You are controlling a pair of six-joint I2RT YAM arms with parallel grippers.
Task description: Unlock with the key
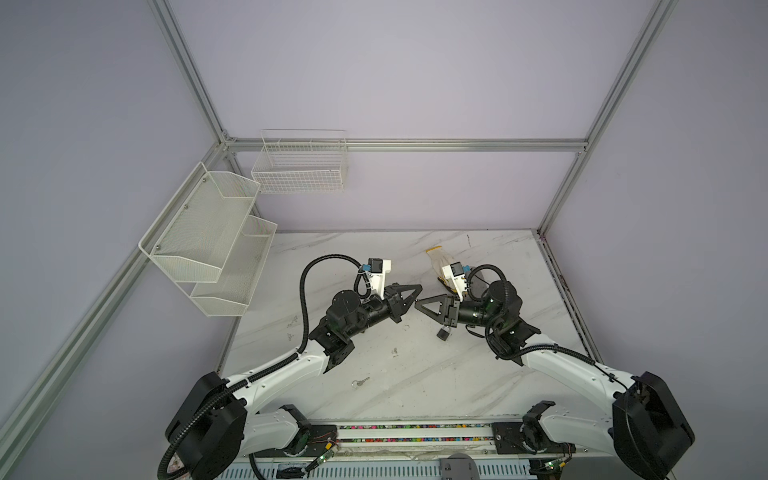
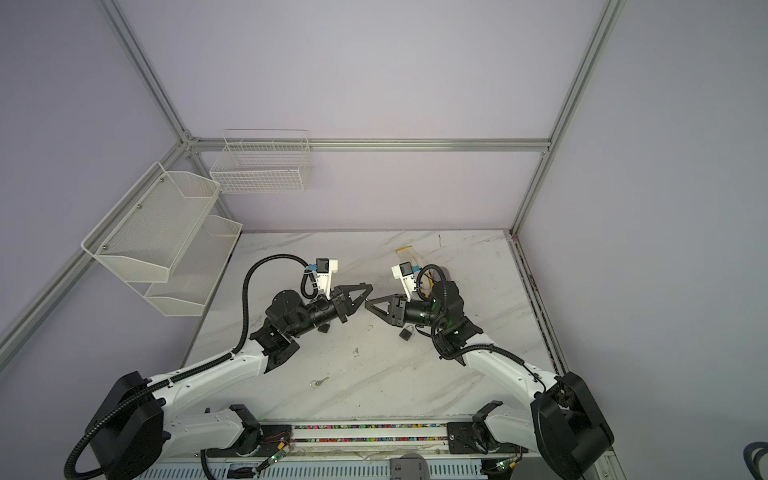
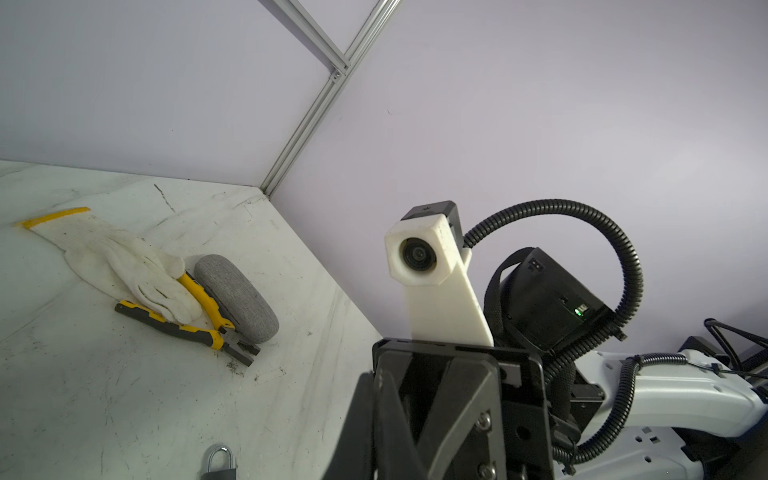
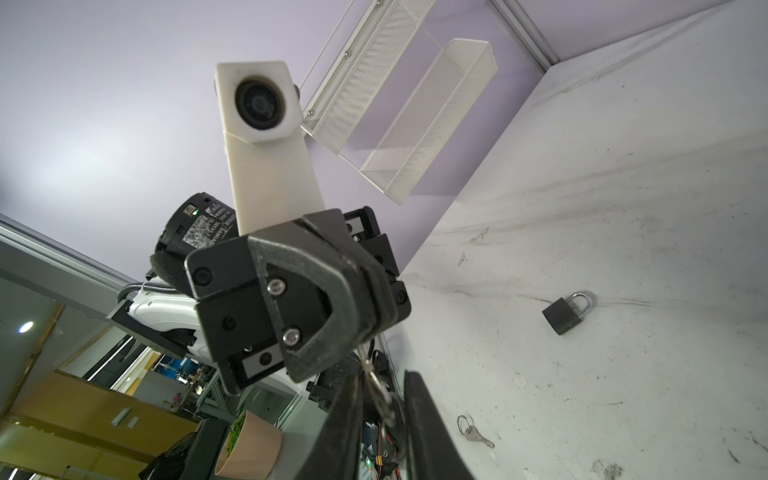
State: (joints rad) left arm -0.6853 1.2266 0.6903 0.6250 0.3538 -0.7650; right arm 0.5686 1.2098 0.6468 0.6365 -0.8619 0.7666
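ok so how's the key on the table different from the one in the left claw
The table key lies flat on the marble table, untouched; the held key is in the air, pinched in the shut left claw. The table key sits clear of both claws; the held key's ring dangles between the parted fingers of the right claw. Both are small silver keys on rings.

Lighting is diffuse, overhead and moderately bright, with no hard glare. Shadows on the table [image 1: 415, 386] are soft and faint. Both top views are sharp; wide-angle optics splay the frame rails [image 1: 190, 70] toward the upper corners. One wrist view shows a soft bright patch on the wall [image 4: 83, 137].
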